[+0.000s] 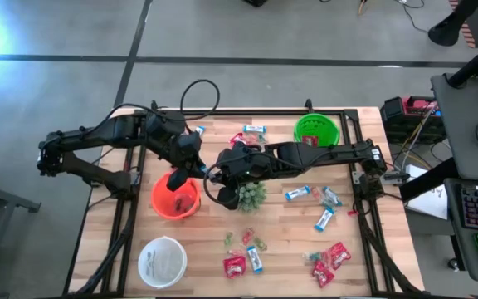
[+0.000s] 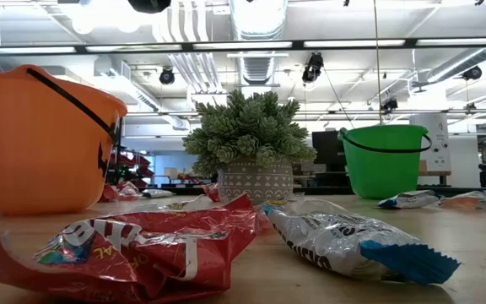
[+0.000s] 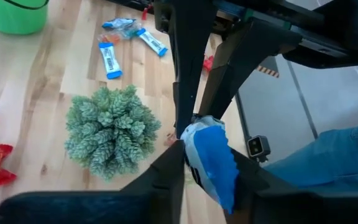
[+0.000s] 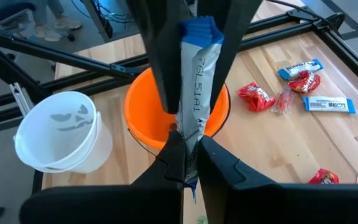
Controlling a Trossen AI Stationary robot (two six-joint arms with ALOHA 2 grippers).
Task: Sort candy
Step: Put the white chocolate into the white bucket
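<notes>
Blue-and-white bar [image 4: 196,81] hangs over your orange bucket [image 4: 140,106], long axis roughly level. Your right tool [image 4: 190,163] pinches one end, your left tool [image 3: 207,165] clamps the other, arms meeting mid-surface.
</notes>
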